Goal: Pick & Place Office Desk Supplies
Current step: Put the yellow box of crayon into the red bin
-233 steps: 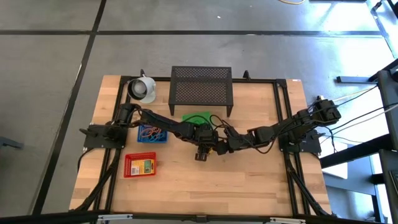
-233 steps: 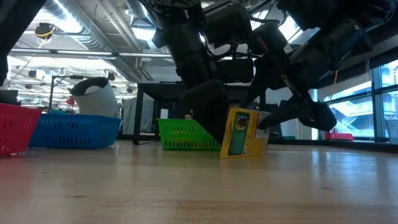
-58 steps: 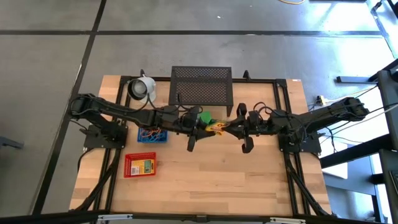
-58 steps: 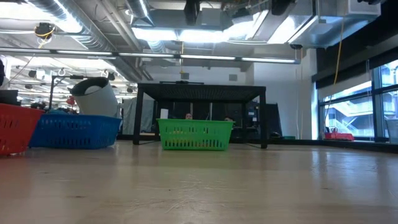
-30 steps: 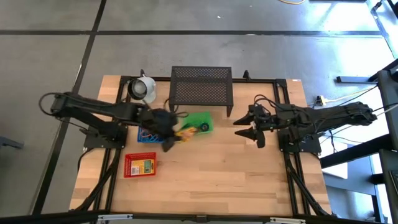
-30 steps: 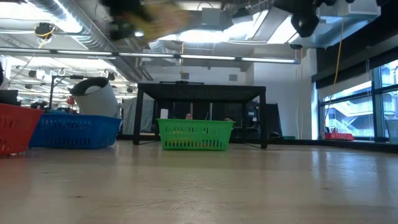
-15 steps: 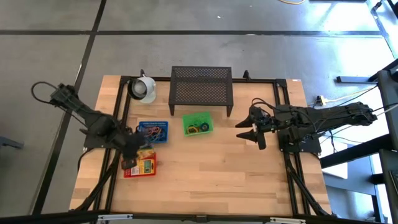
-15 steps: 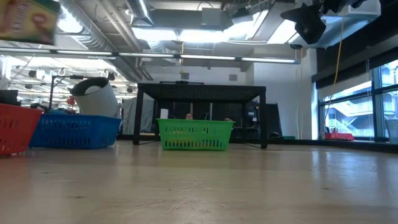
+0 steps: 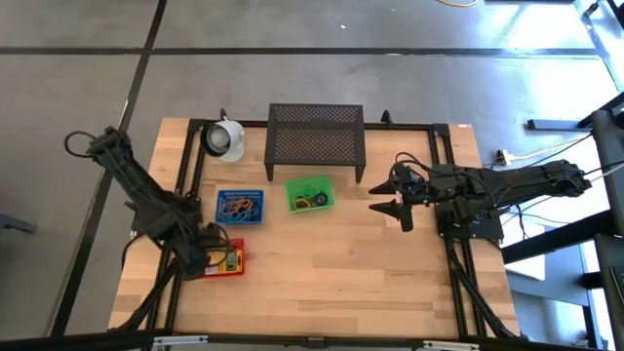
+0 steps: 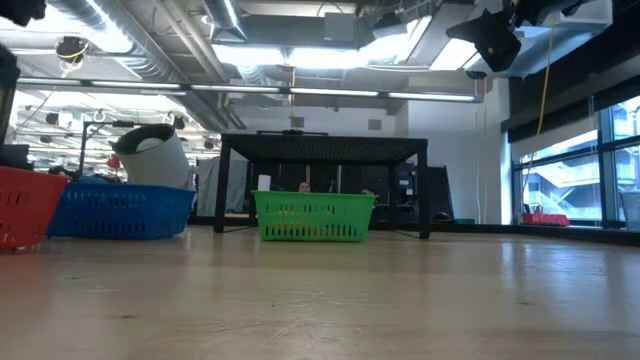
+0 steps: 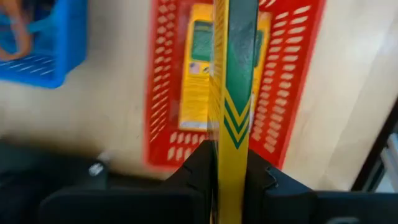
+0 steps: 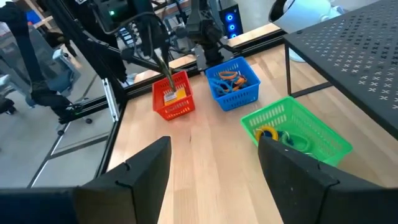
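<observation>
Over the red basket [image 9: 218,261], high view: my left gripper [image 9: 208,259] carries a crayon box.
Left wrist view: fingers [image 11: 199,174] clamp the yellow-green crayon box [image 11: 233,93] edge-on above the basket, where a second box [image 11: 196,74] lies flat. Right wrist view: my right gripper [image 12: 211,168] hangs spread wide and empty; scissors lie in the blue basket [image 12: 233,84].

The left arm reaches down along the table's left side, its gripper [image 9: 216,255] pointing downward with fingers [image 11: 198,176] clamped. The right arm stretches inward from the right, raised, its gripper [image 9: 390,208] spread wide.
</observation>
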